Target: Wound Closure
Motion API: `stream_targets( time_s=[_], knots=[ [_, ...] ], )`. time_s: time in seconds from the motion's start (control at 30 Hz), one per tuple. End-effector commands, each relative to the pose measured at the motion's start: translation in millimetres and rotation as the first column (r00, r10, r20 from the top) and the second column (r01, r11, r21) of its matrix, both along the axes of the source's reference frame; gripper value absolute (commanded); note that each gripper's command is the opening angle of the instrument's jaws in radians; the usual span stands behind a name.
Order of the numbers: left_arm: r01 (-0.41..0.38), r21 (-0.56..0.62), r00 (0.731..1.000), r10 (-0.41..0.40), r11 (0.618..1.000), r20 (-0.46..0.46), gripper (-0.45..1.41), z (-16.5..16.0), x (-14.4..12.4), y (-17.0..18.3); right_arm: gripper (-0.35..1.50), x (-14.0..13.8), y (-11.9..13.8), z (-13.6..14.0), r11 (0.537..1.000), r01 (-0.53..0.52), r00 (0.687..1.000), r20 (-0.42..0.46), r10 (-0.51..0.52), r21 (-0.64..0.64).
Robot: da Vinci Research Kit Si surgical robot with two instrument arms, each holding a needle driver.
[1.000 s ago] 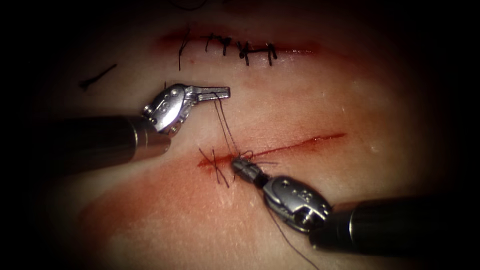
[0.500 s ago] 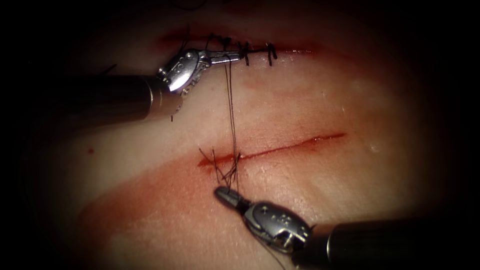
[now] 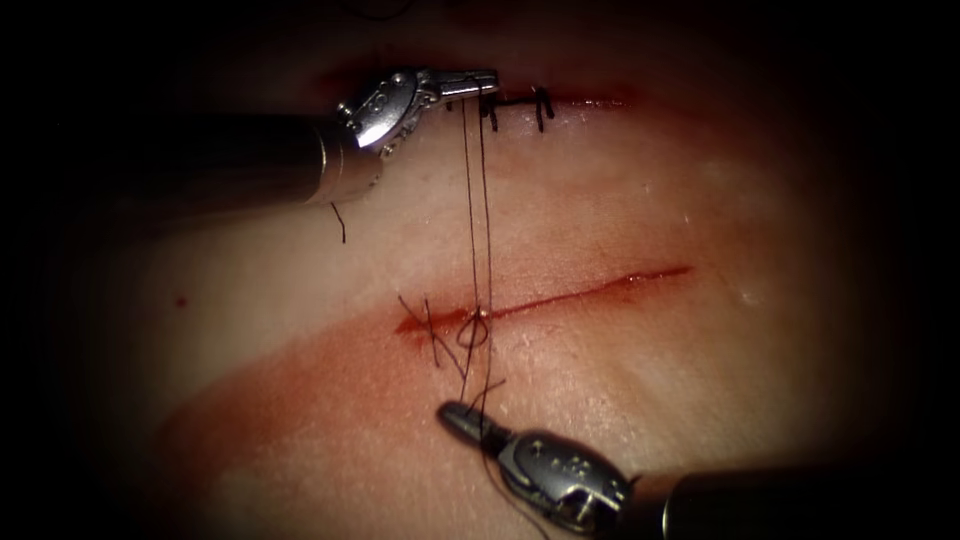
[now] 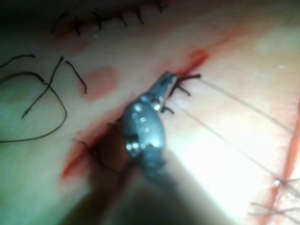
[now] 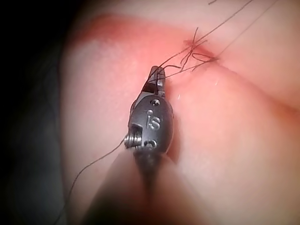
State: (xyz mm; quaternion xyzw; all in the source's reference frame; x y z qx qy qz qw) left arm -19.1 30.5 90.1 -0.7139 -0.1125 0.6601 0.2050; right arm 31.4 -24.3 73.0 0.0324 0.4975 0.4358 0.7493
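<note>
Since the earlier frames the left tool (image 3: 478, 81) has moved up and away from the open cut (image 3: 590, 290), and the right tool (image 3: 458, 416) has drawn back below it, so the thread (image 3: 475, 200) now runs in two long, nearly straight strands between them. Its jaws pressed together on the thread, the left tool lies over the upper, already stitched cut (image 3: 540, 103); the strands drop from there to the knot (image 3: 472, 330) — a small loop sitting on the open cut near its left end, beside an earlier stitch with short cut ends (image 3: 432, 335). Below the cut, the right tool's jaws are likewise closed, pinching the thread close to the knot; in the right wrist view the strand leaves its tip (image 5: 157, 79) toward the knot (image 5: 197, 51). More thread trails past the right tool's wrist. Red fluid (image 3: 300, 390) stains the tissue (image 3: 700, 400) lower left of the cut.
</note>
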Motion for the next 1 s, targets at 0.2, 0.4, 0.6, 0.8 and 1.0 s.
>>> stream_targets(
  time_s=[0.2,0.4,0.6,0.8,1.0],
  knots=[
    [-0.002,0.000,1.000,0.002,1.000,-0.008,-0.45,1.0,-0.7,0.6,-0.35,0.3,-1.9,0.5,1.000,0.012,1.000,-0.002,-0.012,0.003],
    [0.004,0.014,0.999,-0.003,1.000,-0.033,-0.45,1.6,-1.1,1.5,-0.35,0.0,-2.8,0.3,1.000,0.023,1.000,-0.004,-0.023,0.001],
    [0.025,0.022,0.996,-0.023,0.999,-0.083,-0.45,3.2,-2.5,2.7,-0.35,-0.2,-4.7,-0.4,0.999,0.039,0.999,-0.006,-0.039,-0.005],
    [0.032,0.020,0.995,-0.030,0.999,-0.096,-0.45,3.9,-2.9,3.6,-0.35,0.0,-5.7,-1.0,0.999,0.047,0.999,-0.012,-0.047,-0.003],
    [0.047,0.034,0.993,-0.043,0.998,-0.106,-0.45,3.9,-2.7,5.1,-0.35,0.6,-7.4,-1.7,0.998,0.063,0.998,-0.015,-0.063,-0.001]
  ],
)
